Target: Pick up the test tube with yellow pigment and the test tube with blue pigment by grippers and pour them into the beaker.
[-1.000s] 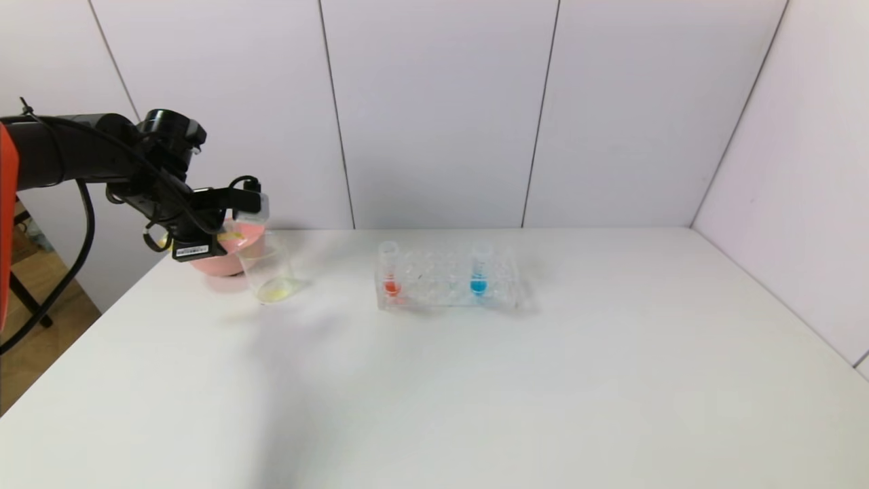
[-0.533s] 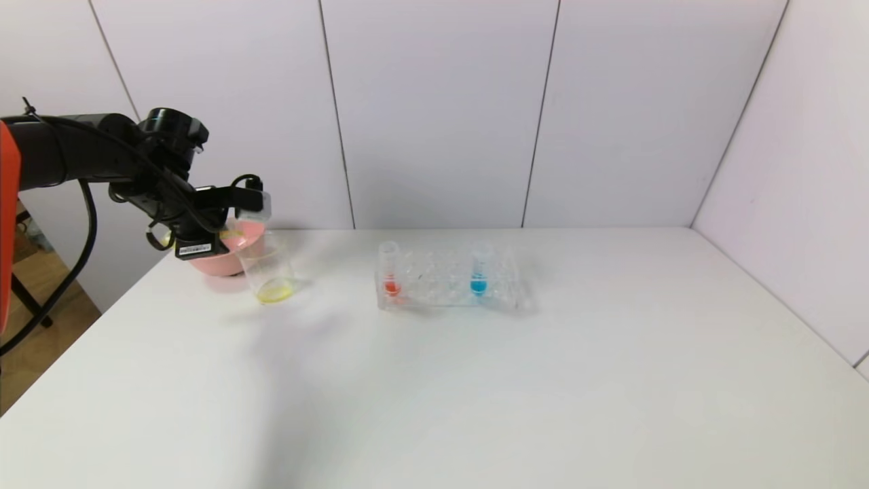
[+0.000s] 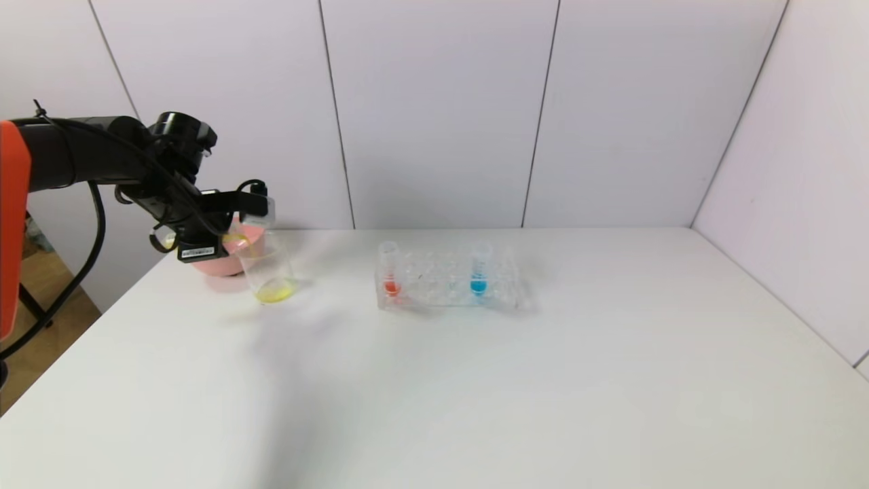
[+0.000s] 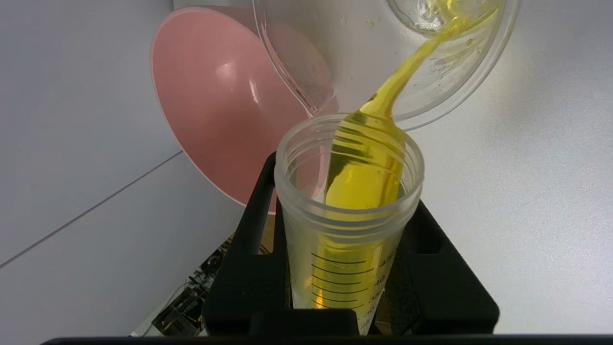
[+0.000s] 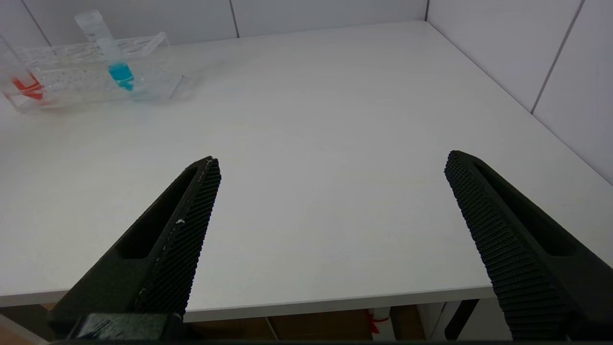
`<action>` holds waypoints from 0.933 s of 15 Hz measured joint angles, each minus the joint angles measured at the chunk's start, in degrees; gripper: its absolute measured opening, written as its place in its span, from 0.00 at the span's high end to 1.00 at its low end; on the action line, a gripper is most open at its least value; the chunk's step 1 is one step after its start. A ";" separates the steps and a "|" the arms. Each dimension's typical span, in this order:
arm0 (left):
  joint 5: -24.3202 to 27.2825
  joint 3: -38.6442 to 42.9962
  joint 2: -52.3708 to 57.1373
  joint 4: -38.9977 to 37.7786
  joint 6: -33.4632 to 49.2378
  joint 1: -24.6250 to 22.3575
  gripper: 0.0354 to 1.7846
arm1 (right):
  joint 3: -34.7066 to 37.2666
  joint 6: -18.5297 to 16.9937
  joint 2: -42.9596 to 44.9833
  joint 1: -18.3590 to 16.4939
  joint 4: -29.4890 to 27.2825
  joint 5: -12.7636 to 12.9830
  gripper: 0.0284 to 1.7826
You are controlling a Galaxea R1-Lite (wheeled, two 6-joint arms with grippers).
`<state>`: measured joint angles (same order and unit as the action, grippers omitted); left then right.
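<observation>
My left gripper point(image 3: 234, 204) is shut on the yellow test tube point(image 4: 347, 206), tipped over the rim of the clear beaker point(image 3: 268, 268). In the left wrist view a yellow stream runs from the tube's mouth into the beaker point(image 4: 459, 62), and yellow liquid pools in its bottom. The blue test tube point(image 3: 479, 268) stands upright in the clear rack point(image 3: 448, 282); it also shows in the right wrist view point(image 5: 110, 52). My right gripper point(image 5: 330, 201) is open and empty, low by the table's front edge, out of the head view.
A pink bowl point(image 3: 212, 261) sits just behind the beaker, touching or nearly so. A red-liquid tube point(image 3: 390, 268) stands at the rack's left end. White walls close the back and right. The table's left edge lies near the bowl.
My left gripper has stayed almost in place, keeping the tube tipped. The yellow pool in the beaker has grown.
</observation>
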<state>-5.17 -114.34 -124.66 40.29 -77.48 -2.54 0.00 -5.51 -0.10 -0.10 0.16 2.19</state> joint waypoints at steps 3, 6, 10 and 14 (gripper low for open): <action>-0.26 0.00 -0.37 0.09 0.23 0.11 0.71 | 0.00 0.00 0.00 0.00 0.02 0.00 0.04; -2.22 0.00 -0.43 0.09 0.23 0.11 0.71 | 0.00 0.00 0.00 0.00 0.02 0.00 0.04; -3.58 0.00 -0.52 0.17 0.26 0.33 0.71 | 0.00 0.00 0.00 0.00 0.02 0.00 0.04; -3.78 0.00 -0.80 0.11 0.28 0.56 0.71 | 0.00 0.00 0.00 0.00 0.02 0.00 0.04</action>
<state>-8.95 -114.34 -125.47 40.40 -77.20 -1.97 0.00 -5.51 -0.10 -0.10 0.18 2.19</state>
